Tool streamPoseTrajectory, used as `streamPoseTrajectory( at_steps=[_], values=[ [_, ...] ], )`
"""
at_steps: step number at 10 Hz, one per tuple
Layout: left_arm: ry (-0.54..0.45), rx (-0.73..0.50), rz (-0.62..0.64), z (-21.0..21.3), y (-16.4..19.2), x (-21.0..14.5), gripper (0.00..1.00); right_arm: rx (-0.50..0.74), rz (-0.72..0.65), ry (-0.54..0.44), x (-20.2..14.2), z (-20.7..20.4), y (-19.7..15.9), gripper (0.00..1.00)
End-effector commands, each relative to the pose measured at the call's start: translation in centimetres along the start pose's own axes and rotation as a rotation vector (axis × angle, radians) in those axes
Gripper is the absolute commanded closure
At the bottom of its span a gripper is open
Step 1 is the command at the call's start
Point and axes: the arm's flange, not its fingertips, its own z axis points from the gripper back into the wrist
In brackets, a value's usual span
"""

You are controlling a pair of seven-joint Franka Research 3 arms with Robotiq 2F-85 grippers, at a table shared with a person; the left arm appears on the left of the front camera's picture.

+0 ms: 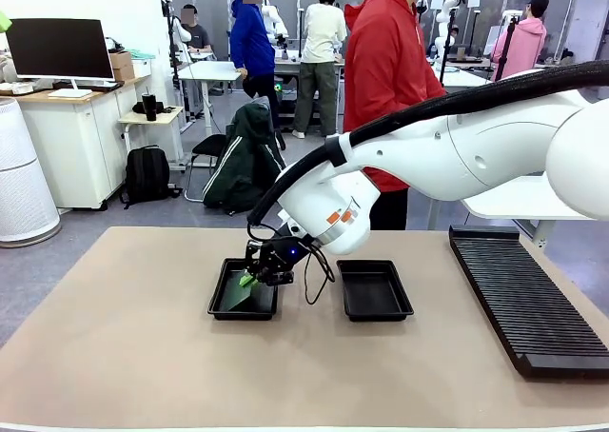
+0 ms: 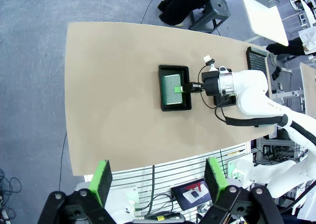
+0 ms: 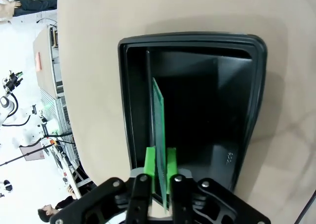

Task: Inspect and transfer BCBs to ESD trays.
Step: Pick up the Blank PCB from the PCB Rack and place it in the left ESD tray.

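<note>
The BCB (image 3: 159, 115) is leaning inside the robot's-left ESD tray (image 3: 256, 86), apparently being laid flat. The right gripper (image 3: 161, 155) is bracketing its raised edge, though clamped or loosened cannot be told. The left gripper (image 2: 157, 177) is hanging spread wide, high overhead.

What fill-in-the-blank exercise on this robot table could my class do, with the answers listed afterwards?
1. The right claw has a BCB between its ___ pads.
2. That BCB reaches into the ESD tray on the robot's ___ side.
3. The long black ribbed rack lies on the robot's ___ side of the table.
4. The left claw, high above the table, has its jaws ___.

Missing words: green; left; right; open.
</note>
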Motion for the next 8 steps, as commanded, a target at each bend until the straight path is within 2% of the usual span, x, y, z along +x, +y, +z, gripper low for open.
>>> streamPoseTrajectory(
  at_steps=[1, 4, 7, 8],
  values=[
    [0.000, -0.004, -0.001, -0.1, 0.1, -0.2, 0.00, -0.048, -0.012, 0.003, -0.1, 0.2, 0.4, 0.64],
    [0.000, -0.004, -0.001, -0.1, 0.1, -0.2, 0.00, -0.069, -0.001, 0.005, -0.1, 1.0, 0.6, 0.36],
    [0.000, -0.004, -0.001, -0.1, 0.1, -0.2, 0.00, -0.184, 0.046, 0.022, -0.1, 2.6, 2.0, 0.04],
    [0.000, -0.004, -0.001, -0.1, 0.1, -0.2, 0.00, -0.230, 0.057, 0.031, 0.0, 3.2, 2.7, 0.00]
  ],
)
